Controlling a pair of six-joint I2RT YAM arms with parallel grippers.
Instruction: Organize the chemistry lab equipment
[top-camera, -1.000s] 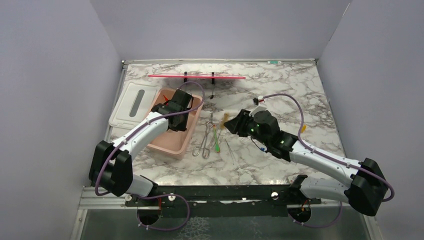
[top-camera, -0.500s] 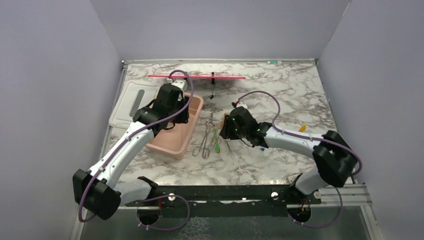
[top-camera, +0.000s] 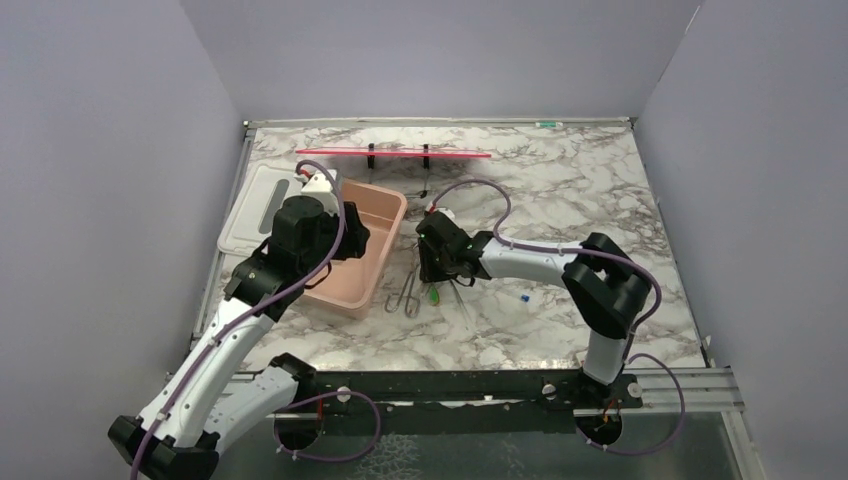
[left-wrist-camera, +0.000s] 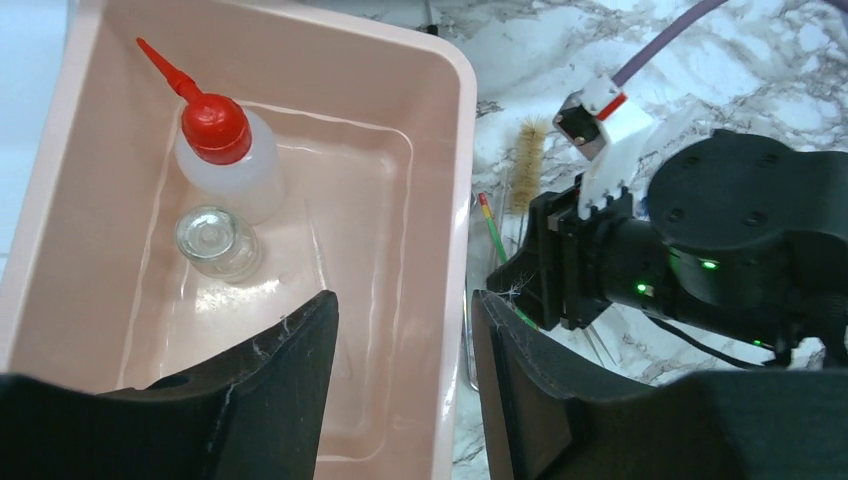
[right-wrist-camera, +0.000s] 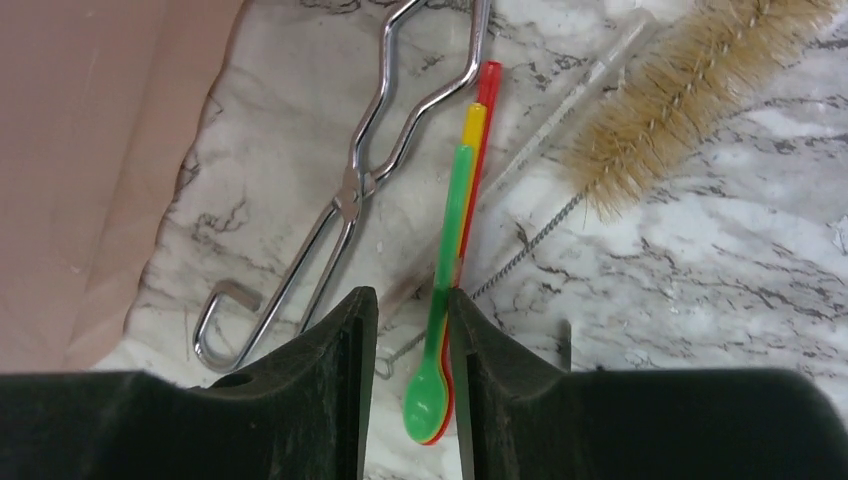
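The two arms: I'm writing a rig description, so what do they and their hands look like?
Both the left arm and right arm have white links joined by bulky black joint housings, with a purple cable looped along each. The left hand and right hand have matte black fingers. The right wrist shows green lights and a white connector marked red.

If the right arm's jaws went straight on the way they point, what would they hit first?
Probably the green spoon, which lies right in the gap between the jaws; how far off it is is hard to judge.
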